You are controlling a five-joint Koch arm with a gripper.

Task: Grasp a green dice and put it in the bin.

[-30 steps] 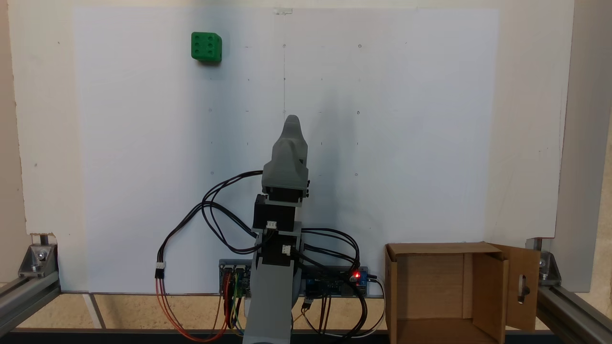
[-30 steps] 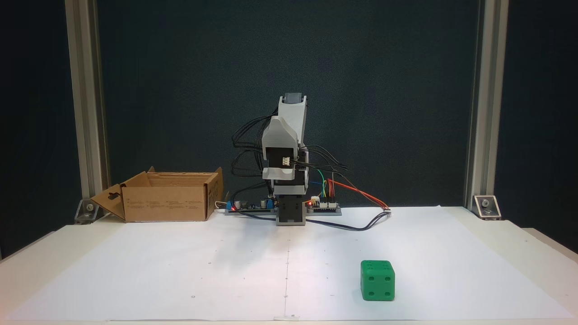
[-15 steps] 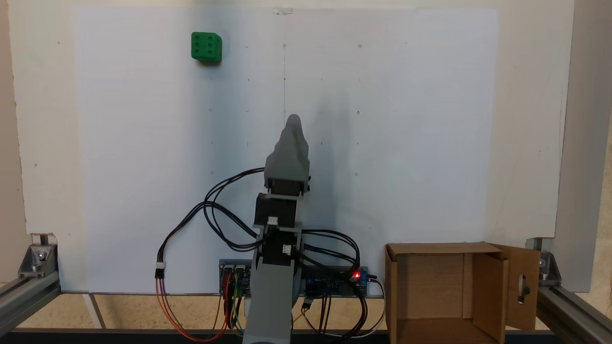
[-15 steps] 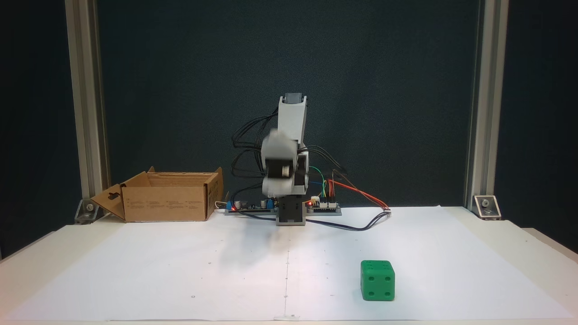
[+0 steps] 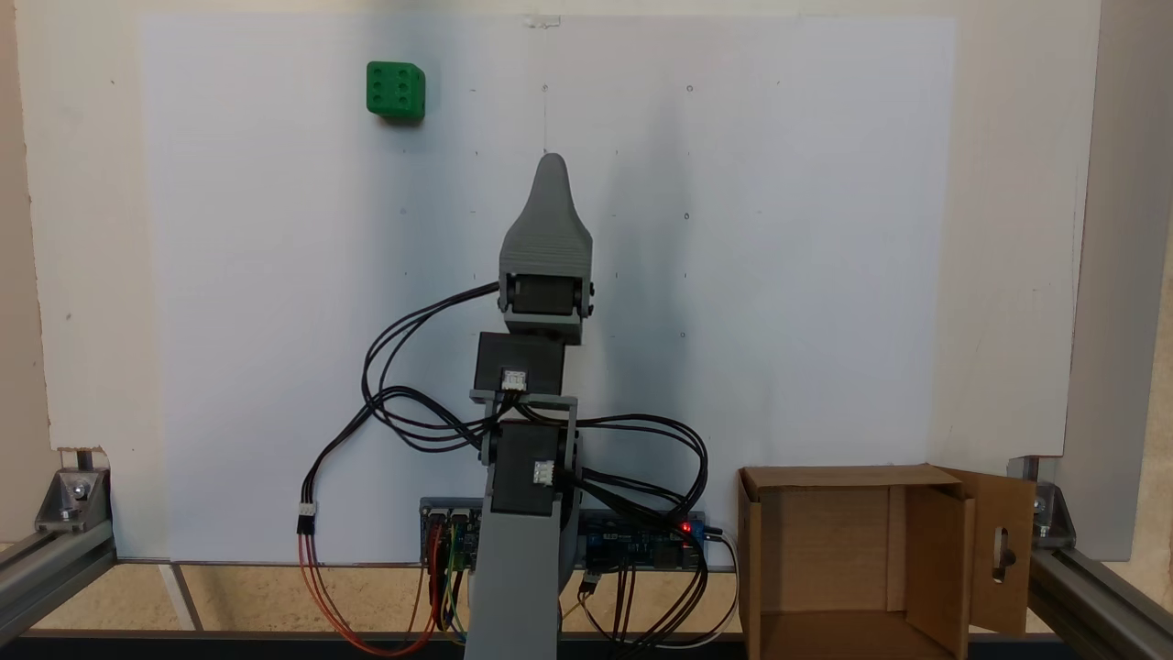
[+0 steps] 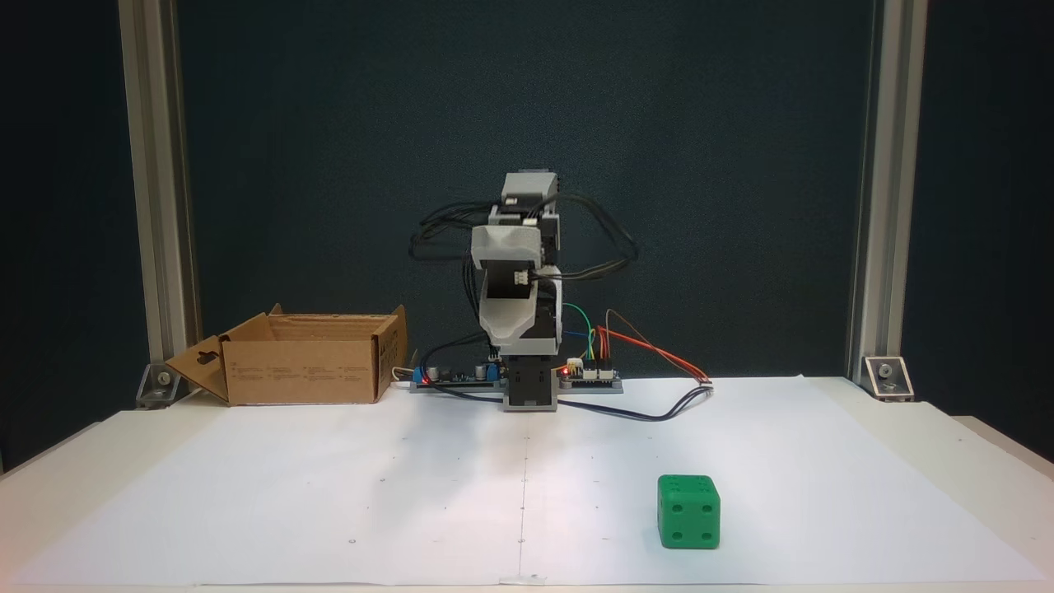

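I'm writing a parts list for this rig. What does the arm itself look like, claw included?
The arm is built of light grey printed links with black servo blocks carrying small white connectors. Black cables loop off its side. The claw shows as a grey, rounded piece tapering to a tip, with fine ridges near its base. No markings are legible.

dice (image 5: 396,90): bright green, darker green pips, six on top, four on the face shown in a fixed view (image 6: 688,522)
box (image 5: 861,559): plain brown cardboard, small dark print on one side (image 6: 300,371)
arm (image 5: 541,302): grey shell, black motors
paper sheet (image 5: 733,275): white, tiny dark dots, thin centre line
wires (image 5: 316,587): black, red, orange, some yellow and green
backdrop (image 6: 329,123): dark teal
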